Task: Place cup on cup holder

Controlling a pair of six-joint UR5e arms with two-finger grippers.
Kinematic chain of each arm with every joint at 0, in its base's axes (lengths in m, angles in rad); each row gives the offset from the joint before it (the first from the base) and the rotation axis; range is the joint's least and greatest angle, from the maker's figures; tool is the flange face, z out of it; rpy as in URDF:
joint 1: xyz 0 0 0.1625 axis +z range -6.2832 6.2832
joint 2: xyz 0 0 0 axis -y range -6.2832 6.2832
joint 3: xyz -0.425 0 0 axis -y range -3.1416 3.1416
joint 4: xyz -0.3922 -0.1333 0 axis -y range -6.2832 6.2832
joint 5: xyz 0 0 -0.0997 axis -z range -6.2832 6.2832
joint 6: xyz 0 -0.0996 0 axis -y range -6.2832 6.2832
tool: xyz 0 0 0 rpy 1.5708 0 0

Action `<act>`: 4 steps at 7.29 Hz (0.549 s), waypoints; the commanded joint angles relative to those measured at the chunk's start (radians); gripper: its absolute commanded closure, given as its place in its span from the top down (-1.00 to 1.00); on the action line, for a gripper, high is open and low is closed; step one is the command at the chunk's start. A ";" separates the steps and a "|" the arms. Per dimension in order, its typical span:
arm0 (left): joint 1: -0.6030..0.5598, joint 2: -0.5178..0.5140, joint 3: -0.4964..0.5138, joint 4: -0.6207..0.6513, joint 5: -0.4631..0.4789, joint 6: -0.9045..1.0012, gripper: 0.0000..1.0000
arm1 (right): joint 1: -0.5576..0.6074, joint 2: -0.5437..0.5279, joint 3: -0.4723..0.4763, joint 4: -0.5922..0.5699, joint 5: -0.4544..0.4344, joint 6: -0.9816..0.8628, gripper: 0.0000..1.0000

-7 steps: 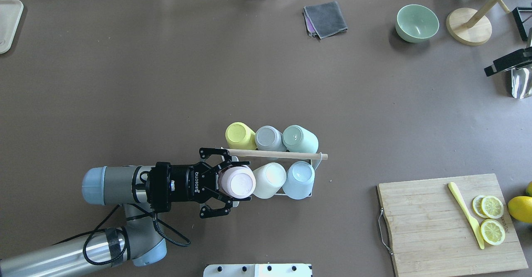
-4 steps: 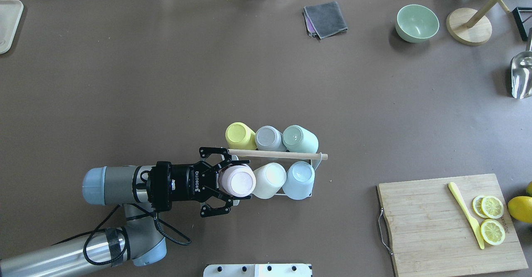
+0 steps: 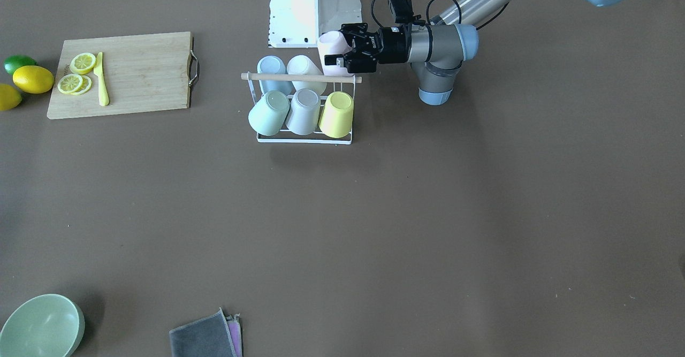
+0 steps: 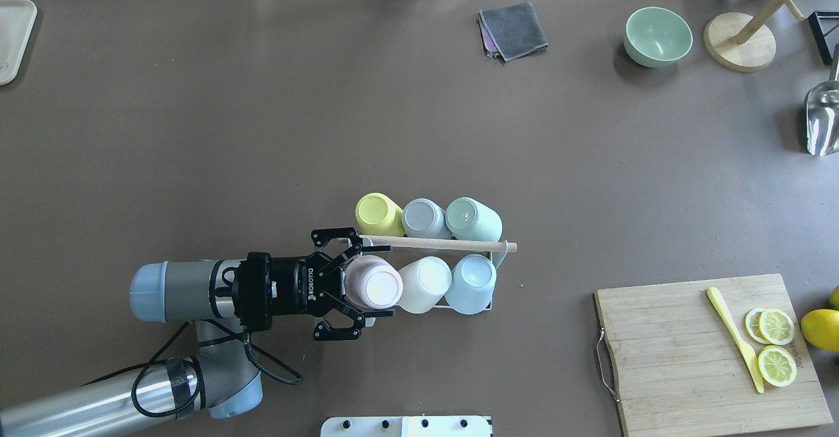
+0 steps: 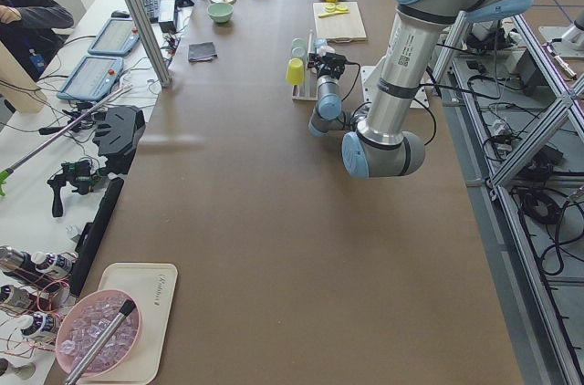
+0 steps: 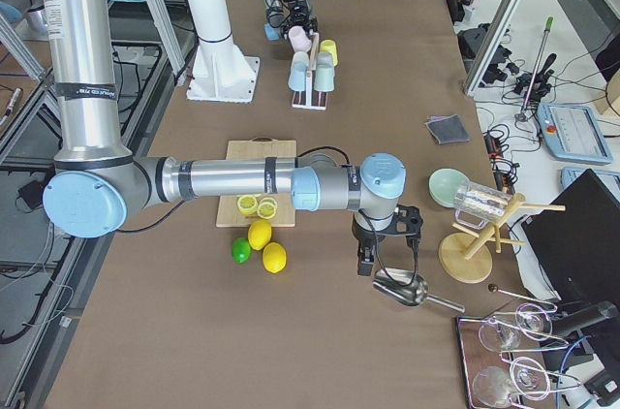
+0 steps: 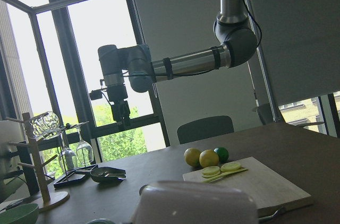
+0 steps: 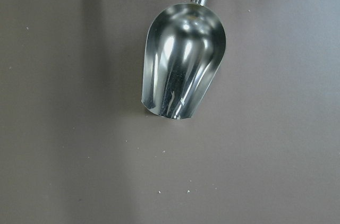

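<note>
The cup holder, a white wire rack with a wooden rod handle (image 4: 436, 243), stands at mid table and also shows in the front view (image 3: 299, 77). Yellow (image 4: 377, 213), grey (image 4: 425, 217), green (image 4: 472, 219), white (image 4: 425, 283) and blue (image 4: 473, 283) cups sit upside down on it. My left gripper (image 4: 388, 281) is opening around a pink cup (image 4: 372, 286), upside down at the rack's near left corner next to the white cup. The pink cup also shows in the front view (image 3: 332, 52). My right gripper (image 6: 366, 262) hangs over a metal scoop (image 8: 183, 65); it is open.
A wooden cutting board (image 4: 688, 352) with lemon slices and a yellow knife lies at the near right. A green bowl (image 4: 657, 35), a grey cloth (image 4: 513, 29) and a wooden stand (image 4: 739, 40) are at the far side. The scoop (image 4: 822, 119) lies at the right edge.
My left gripper has opened a little more around the pink cup at the rack's corner. My right gripper has left the overhead view's right edge, and the scoop stays on the table.
</note>
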 commanded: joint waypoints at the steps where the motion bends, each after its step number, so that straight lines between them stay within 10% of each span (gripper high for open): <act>1: -0.003 -0.001 0.000 0.004 0.001 0.000 0.97 | 0.005 0.001 0.020 -0.031 -0.011 -0.003 1.00; 4: -0.013 -0.001 -0.009 0.005 0.001 -0.056 0.97 | -0.012 -0.008 0.009 -0.034 -0.003 0.010 1.00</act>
